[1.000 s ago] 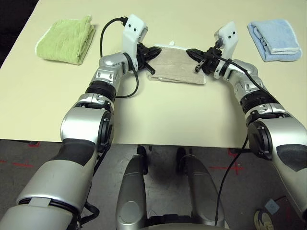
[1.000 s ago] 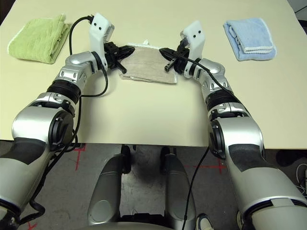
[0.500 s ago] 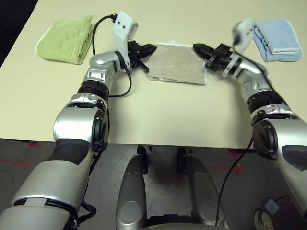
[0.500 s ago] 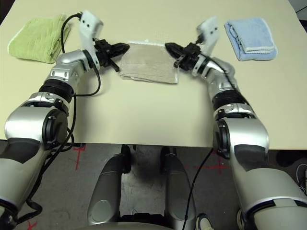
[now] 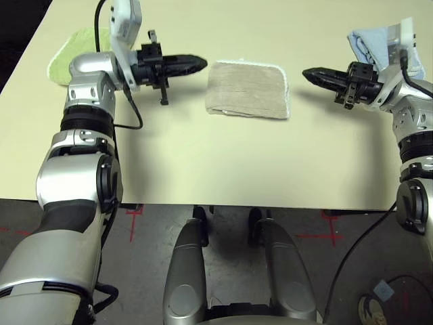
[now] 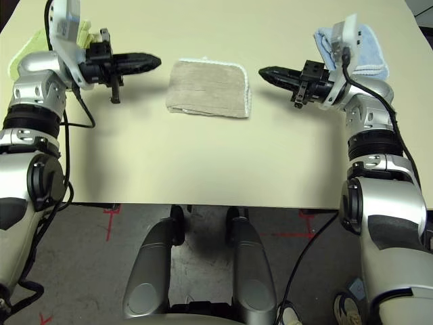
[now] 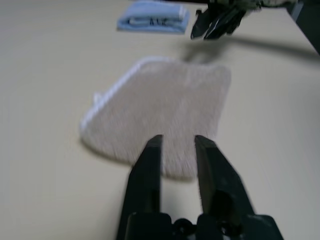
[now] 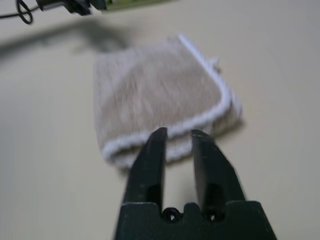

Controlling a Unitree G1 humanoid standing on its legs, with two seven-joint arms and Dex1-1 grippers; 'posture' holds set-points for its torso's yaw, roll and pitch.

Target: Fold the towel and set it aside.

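The beige towel (image 5: 248, 89) lies folded in a flat rectangle at the middle of the table, its white edging along the far and right sides. My left gripper (image 5: 201, 64) hovers to its left, pointing at it, a short gap away. On the opposite side my right gripper (image 5: 307, 72) also points at the towel, clear of the edging. In the left wrist view the left gripper (image 7: 177, 139) stands slightly open with nothing between its fingers and the towel (image 7: 165, 110) just beyond. The right gripper (image 8: 176, 132) is likewise slightly open and empty before the towel (image 8: 155, 95).
A lime-green folded towel (image 6: 27, 47) sits at the far left, partly behind my left arm. A light-blue folded towel (image 6: 371, 55) lies at the far right behind my right wrist. The cream table (image 5: 216, 162) has bare room in front of the beige towel.
Both arms have drawn outward, away from the beige towel's two ends. The fingers, shut a second ago, now stand apart. The towel stays flat and folded.
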